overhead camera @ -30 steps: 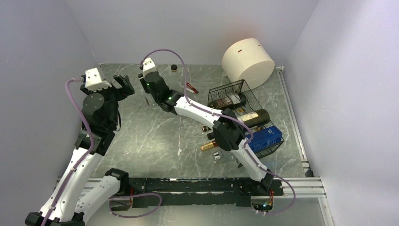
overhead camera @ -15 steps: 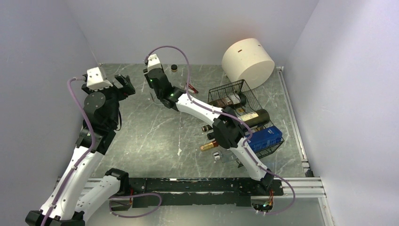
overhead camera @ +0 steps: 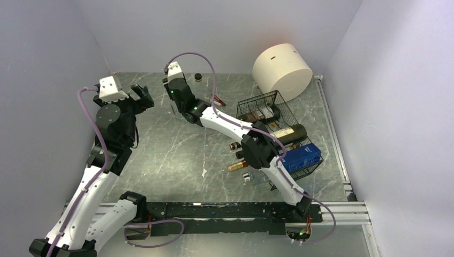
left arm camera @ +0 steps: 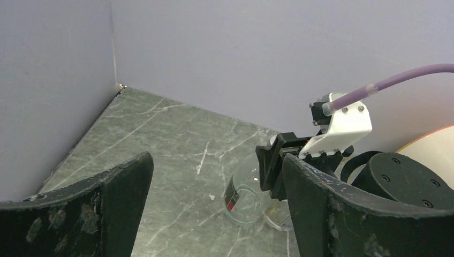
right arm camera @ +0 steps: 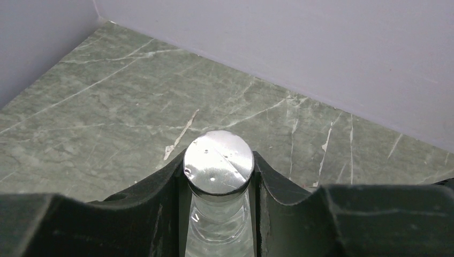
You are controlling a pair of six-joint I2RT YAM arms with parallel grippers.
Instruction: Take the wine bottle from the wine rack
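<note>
**Overhead and wrist views, two-arm station.** The wine bottle (right arm camera: pixel 219 163), clear glass with a flat silver cap, stands with its long axis vertical. The cap points straight up toward the right wrist camera and the base points down at the green marble table (overhead camera: pixel 160 155). The right gripper (right arm camera: pixel 218 167) pinches the bottle at the neck just below the cap, one black finger (right arm camera: pixel 166 187) pressed against each side.

In the left wrist view the lower body of the bottle shows a red and black label (left arm camera: pixel 231 196). Its base is at the table surface, but whether it touches cannot be told.

The bottle is at the far left-centre of the table, well apart from the wine rack (overhead camera: pixel 309 170), which sits at the right side. Other bottles lie on their sides in the rack. Among them are a dark bottle (overhead camera: pixel 293 132) and a gold-foiled neck (overhead camera: pixel 237 166) that sticks out past the rack's left edge.

The left gripper (left arm camera: pixel 214 168) hangs near the held bottle with its jaws spread wide, holding nothing. A cream cylinder (overhead camera: pixel 282 71) lies beyond the rack in the far right corner.
</note>
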